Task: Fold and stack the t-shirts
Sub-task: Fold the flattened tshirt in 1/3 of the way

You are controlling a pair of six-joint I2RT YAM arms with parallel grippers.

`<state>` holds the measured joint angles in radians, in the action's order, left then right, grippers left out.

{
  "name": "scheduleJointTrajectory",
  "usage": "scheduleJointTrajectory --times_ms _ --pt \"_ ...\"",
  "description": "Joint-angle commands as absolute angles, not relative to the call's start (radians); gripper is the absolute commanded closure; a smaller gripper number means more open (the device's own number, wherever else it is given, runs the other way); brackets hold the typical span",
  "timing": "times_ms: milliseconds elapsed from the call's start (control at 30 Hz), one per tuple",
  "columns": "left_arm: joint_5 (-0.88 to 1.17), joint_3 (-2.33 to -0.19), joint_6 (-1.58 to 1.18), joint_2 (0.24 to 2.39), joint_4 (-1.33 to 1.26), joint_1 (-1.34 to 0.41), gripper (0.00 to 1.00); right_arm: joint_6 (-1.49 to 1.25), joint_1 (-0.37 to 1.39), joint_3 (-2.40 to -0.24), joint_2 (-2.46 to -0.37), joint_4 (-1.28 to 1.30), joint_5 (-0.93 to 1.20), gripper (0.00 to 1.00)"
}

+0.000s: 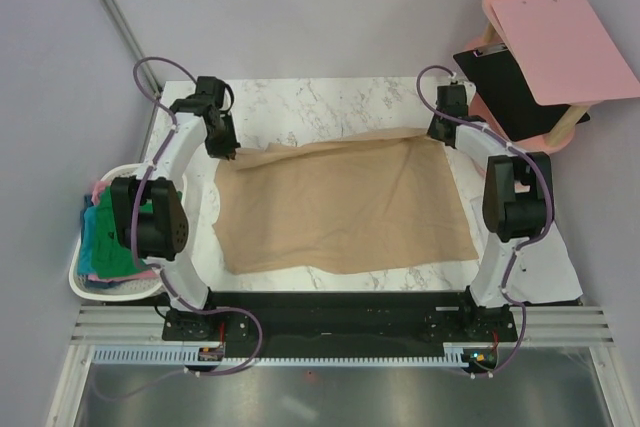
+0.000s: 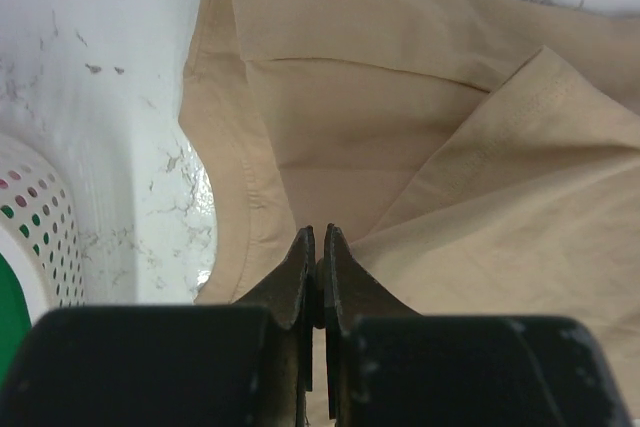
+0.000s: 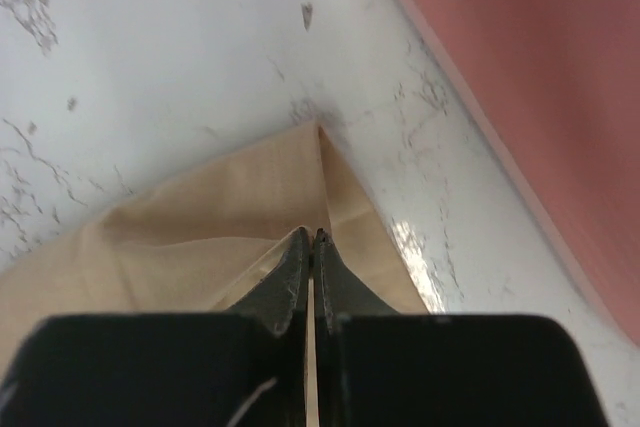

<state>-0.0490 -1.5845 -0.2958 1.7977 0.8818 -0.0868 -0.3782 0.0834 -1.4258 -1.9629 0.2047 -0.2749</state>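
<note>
Gripping the two far corners of the tan t-shirt [image 1: 345,207] on the marble worktop [image 1: 320,102].
Left gripper [image 2: 318,239] has its jaws pressed together on cloth at the shirt's far-left corner, beside the neckline. The right gripper [image 3: 312,237] pinches the far-right corner (a sliver of tan shows in the gap). Shirt lies spread over the worktop's middle, with its far edge rumpled. Green, teal and pink t-shirts [image 1: 105,237] sit in the white basket [image 1: 78,282] off the left edge.
</note>
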Motion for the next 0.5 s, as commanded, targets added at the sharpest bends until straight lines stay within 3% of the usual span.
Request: scheduleJointTrajectory --times_ms 0,467 --pt "-0.063 -1.493 -0.347 1.709 0.876 -0.086 0.98 -0.396 0.086 -1.347 -1.84 0.21 -0.275 1.0" --pt "-0.055 -1.316 -0.348 1.658 0.881 -0.089 0.98 -0.422 0.087 -1.227 -1.77 0.324 -0.265 1.0"
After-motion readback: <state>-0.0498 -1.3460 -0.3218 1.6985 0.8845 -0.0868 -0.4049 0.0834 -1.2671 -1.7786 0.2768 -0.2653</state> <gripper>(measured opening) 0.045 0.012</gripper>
